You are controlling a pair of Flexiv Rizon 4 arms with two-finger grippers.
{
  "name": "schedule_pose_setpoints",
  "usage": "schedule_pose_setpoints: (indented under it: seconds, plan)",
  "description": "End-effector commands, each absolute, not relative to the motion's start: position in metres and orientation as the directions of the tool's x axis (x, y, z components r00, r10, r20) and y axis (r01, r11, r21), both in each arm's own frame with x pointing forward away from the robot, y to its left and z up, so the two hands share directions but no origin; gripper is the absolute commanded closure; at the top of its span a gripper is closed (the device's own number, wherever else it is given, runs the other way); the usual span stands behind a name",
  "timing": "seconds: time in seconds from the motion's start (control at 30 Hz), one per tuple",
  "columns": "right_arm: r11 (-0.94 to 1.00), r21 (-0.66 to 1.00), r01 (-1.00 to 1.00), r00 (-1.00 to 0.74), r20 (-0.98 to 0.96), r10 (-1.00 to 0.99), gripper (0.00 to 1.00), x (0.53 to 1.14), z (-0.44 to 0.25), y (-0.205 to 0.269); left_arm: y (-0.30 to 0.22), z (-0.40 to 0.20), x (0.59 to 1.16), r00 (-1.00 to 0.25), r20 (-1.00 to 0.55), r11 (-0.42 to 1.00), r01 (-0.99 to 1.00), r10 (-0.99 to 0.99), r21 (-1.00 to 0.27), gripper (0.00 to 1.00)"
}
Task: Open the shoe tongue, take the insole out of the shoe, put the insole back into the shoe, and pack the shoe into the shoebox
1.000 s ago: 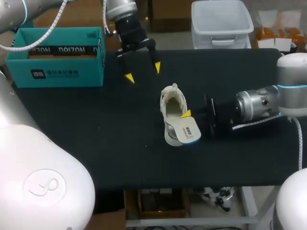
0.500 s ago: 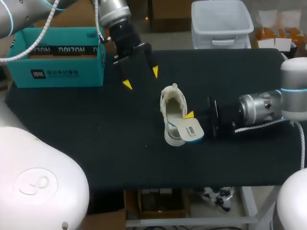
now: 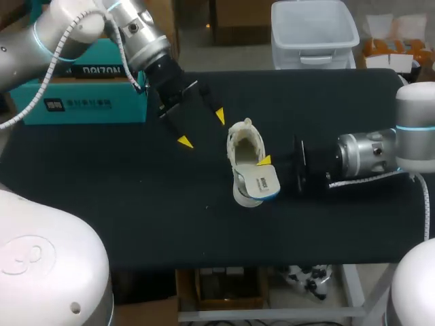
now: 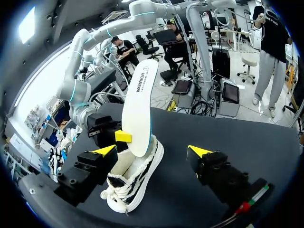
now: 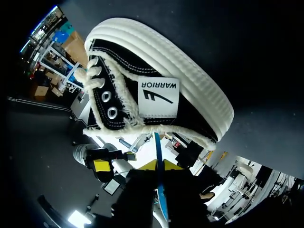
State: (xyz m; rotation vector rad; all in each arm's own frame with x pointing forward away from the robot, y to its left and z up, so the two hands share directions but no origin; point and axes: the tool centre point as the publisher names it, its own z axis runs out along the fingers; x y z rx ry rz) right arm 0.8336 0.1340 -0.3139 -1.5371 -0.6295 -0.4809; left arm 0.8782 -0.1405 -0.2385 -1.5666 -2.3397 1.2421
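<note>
The table (image 3: 136, 204) has a flat, black surface. One shoe (image 3: 243, 153) stands on it on its sole, directly ahead of the right gripper (image 3: 265, 163) and ahead of the left gripper (image 3: 202, 129), toe end towards the left gripper. A teal shoebox (image 3: 81, 105), open side up, sits behind the left gripper, well apart from the shoe; it appears to rest on the table's corner, though its base edge is hard to make out.

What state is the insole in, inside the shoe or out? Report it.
Mostly out: the insole stands up from the shoe, only its lower end at the opening, pinched in the right gripper.
</note>
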Motion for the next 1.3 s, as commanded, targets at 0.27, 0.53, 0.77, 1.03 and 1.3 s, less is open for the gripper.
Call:
schedule_pose_setpoints:
  seconds: [0.27,0.53,0.77,1.03,1.3]
  plan:
    - [-0.036,-0.759,0.65,0.759,0.647,0.075,1.0,0.83,-0.315,0.136,-0.159,-0.273,0.871,-0.612,-0.539,0.121,0.718,0.579,-0.686,0.0]
    - [-0.035,-0.759,0.65,0.76,0.647,0.066,1.0,0.834,-0.316,0.14,-0.17,-0.288,0.867,-0.649,-0.586,0.083,0.701,0.485,-0.708,0.0]
    - [-0.029,-0.756,0.653,0.756,0.651,0.065,1.0,0.835,-0.314,0.141,-0.177,-0.294,0.869,-0.694,-0.54,0.111,0.657,0.475,-0.746,0.0]
    - [-0.031,-0.751,0.659,0.752,0.656,0.067,1.0,0.835,-0.314,0.141,-0.177,-0.294,0.865,-0.695,-0.559,0.124,0.67,0.451,-0.732,0.0]
    - [-0.031,-0.756,0.654,0.756,0.651,0.067,1.0,0.839,-0.315,0.143,-0.19,-0.311,0.845,-0.707,-0.589,0.064,0.66,0.39,-0.749,0.13]
